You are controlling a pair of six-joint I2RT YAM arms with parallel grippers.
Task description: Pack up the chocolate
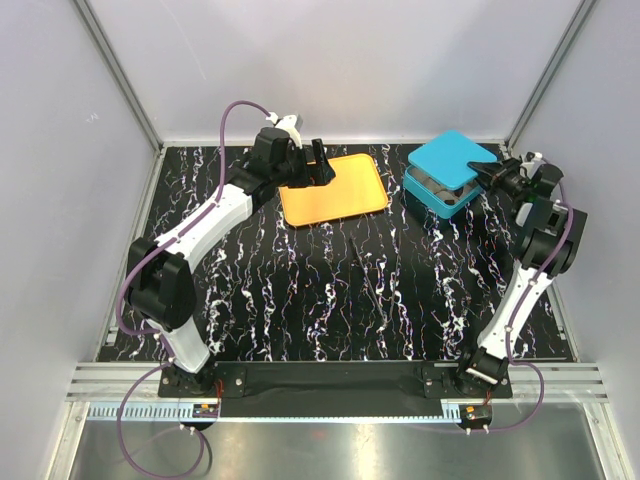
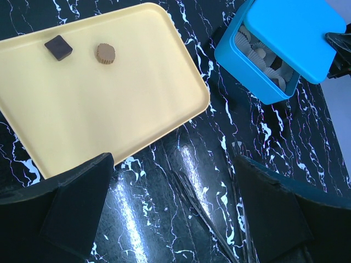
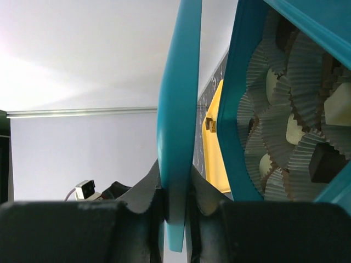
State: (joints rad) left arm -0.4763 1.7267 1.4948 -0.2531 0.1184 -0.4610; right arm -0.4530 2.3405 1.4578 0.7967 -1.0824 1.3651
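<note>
Pinching the teal lid (image 3: 178,109) by its thin edge, the right gripper (image 3: 176,204) holds it half across the box (image 1: 428,196) at the upper right of the top view. The left gripper (image 2: 174,164) hangs wide apart and empty over the orange tray (image 2: 109,120). With so narrow a grip, the lid could slip and drop onto the paper cups (image 3: 263,115). A small piece might also skid on the smooth tray if it is nudged. The chocolate is split: a dark square (image 2: 57,47) and a round fluted brown piece (image 2: 106,53) lie on the tray, while cream and dark ones sit in the cups.
</note>
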